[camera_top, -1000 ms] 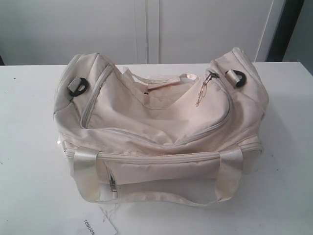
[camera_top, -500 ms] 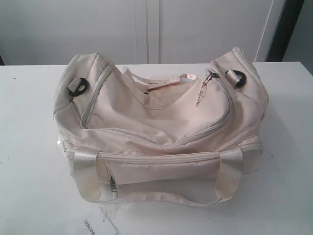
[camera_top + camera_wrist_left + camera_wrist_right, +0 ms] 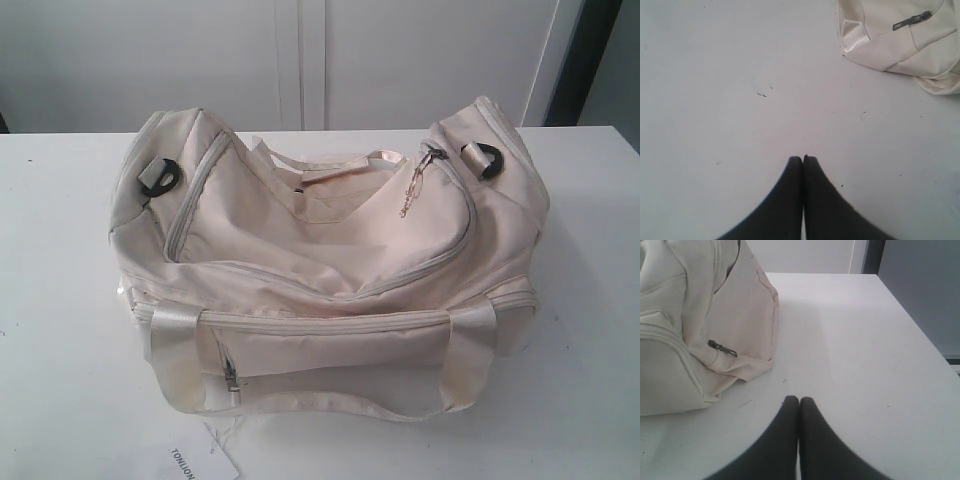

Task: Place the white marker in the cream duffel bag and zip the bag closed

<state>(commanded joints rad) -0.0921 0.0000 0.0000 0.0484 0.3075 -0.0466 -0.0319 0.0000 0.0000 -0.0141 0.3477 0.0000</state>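
1. Far left first: the left gripper (image 3: 803, 158) hangs over bare white counter (image 3: 715, 100), jaws clenched together with nothing between them, well apart from the bag corner that its wrist view catches
2. A paper tag (image 3: 200, 462) with black letters lies flat on the counter just in front of the bag's front-left corner, partly cut off by the frame edge
3. The cream duffel bag (image 3: 320, 260) sits upright in the middle of the counter, front pocket (image 3: 330, 355) facing the camera, with a shiny strap (image 3: 172, 335) running down the front at each end and the left black ring (image 3: 158, 178) up on its left end
4. The curved top zipper (image 3: 185, 200) looks joined along its front run, and the gold chain pull (image 3: 412, 190) dangles at its right end, near the right black ring (image 3: 483, 158)
5. The white marker: can't tell where it is, no view shows it
6. Far right: the right gripper (image 3: 799, 398) has its jaws clenched and empty, over the counter beside the bag's right end, not touching it
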